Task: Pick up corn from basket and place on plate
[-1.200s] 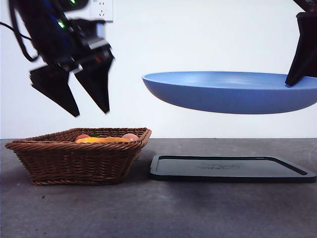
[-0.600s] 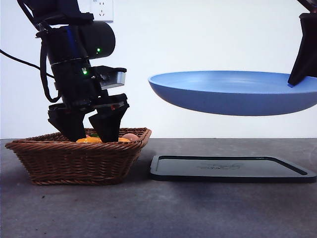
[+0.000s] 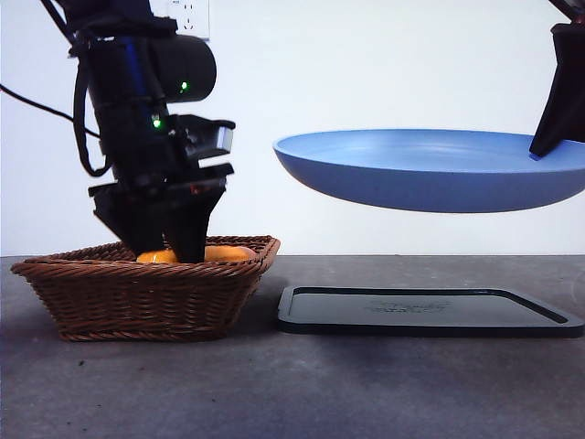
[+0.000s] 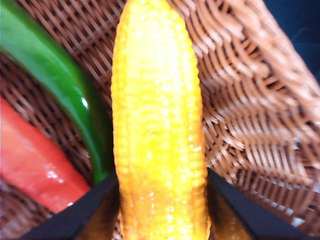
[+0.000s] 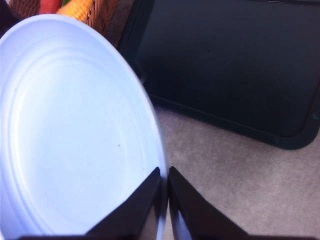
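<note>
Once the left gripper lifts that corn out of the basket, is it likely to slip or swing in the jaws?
The corn looks stiff, so probably no sag. Its bumpy kernels should give the left gripper some bite, though the glossy sheen hints at slip. The jaws flank it near one end, so it may pivot. Being round, it would likely roll on the plate.

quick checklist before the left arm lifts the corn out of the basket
1. Jaws on both sides of the corn: ok, the left gripper has one black jaw against each side of the cob.
2. Firm enough grip to lift: cannot tell, the contact shows but not the force.
3. Neighbours clear: ok, the green pepper and red pepper lie outside the jaws.
4. Basket steady on the table: ok, it sits flat.
5. Plate ready: ok, the right gripper holds its rim, level in the air above the black tray.
6. Plate surface free: ok, nothing on it.
</note>
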### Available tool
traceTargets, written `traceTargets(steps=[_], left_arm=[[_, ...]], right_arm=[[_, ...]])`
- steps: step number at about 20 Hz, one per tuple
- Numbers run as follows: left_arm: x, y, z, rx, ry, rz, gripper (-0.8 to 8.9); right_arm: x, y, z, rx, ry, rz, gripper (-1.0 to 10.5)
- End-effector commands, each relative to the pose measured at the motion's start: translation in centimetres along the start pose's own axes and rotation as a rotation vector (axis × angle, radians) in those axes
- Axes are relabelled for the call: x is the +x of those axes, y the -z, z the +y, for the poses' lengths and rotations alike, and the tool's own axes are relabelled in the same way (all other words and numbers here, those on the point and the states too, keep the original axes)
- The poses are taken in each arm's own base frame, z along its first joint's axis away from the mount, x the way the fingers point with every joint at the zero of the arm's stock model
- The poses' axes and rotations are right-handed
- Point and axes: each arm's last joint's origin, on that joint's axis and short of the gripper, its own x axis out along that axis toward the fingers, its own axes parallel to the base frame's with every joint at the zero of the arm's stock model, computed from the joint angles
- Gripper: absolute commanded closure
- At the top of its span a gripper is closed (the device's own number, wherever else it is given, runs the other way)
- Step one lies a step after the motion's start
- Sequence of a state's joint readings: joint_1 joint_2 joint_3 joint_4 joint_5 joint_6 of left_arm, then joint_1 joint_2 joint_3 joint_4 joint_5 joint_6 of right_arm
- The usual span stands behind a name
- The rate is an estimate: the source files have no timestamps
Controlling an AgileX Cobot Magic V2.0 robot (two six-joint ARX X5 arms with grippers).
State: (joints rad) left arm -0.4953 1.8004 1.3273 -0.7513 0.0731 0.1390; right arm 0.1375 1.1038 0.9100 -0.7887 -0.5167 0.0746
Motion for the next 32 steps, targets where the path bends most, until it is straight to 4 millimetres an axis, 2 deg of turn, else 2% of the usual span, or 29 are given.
traceTargets(steps=[1,4,7,9,13,15,18,20,23,28,32], left_arm=[[-0.9,-1.5,-0.1,0.005,-0.003,-0.017,6.24],[-3.7,-3.3,-0.3,-0.005,0.074,-0.066,6.24],[-6.6,-4.9,-1.2,0.009,0.269,-0.139,6.24],[-7.3,-5.3,-2.4,0.040,0.378,-0.161,6.24],[-7.1,-5.5,-6.0,0.143,0.442,-0.151,6.24],[-6.6,-5.4,-8.1,0.224,0.408,-0.137,6.24],[-4.8,-5.5,-10.3,0.305,0.330,-0.093,6.24],[-3.2,-5.6,-11.0,0.321,0.308,-0.061,6.24],[-1.9,-5.6,-11.5,0.328,0.302,-0.029,6.23],[-1.3,-5.6,-11.7,0.330,0.304,-0.019,6.03],[-1.4,-5.6,-11.7,0.327,0.304,-0.014,4.94]], right_arm=[[-0.1,-0.5,0.2,-0.020,-0.006,-0.016,9.4],[0.2,-0.6,-0.3,-0.012,0.104,-0.012,9.4],[2.0,-1.3,-1.8,0.052,0.136,0.023,9.4],[3.5,-1.8,-2.8,0.092,0.132,0.043,9.4],[5.8,-2.9,-3.8,0.154,0.027,0.019,9.4],[6.0,-3.1,-3.8,0.163,-0.008,0.014,9.4],[5.9,-3.1,-3.7,0.163,-0.041,0.018,9.4],[5.9,-3.0,-3.7,0.164,-0.046,0.020,9.4],[5.9,-2.9,-3.7,0.165,-0.045,0.030,9.4],[5.9,-2.9,-3.7,0.166,-0.045,0.034,9.4],[5.9,-2.8,-3.7,0.171,-0.043,0.044,9.4]])
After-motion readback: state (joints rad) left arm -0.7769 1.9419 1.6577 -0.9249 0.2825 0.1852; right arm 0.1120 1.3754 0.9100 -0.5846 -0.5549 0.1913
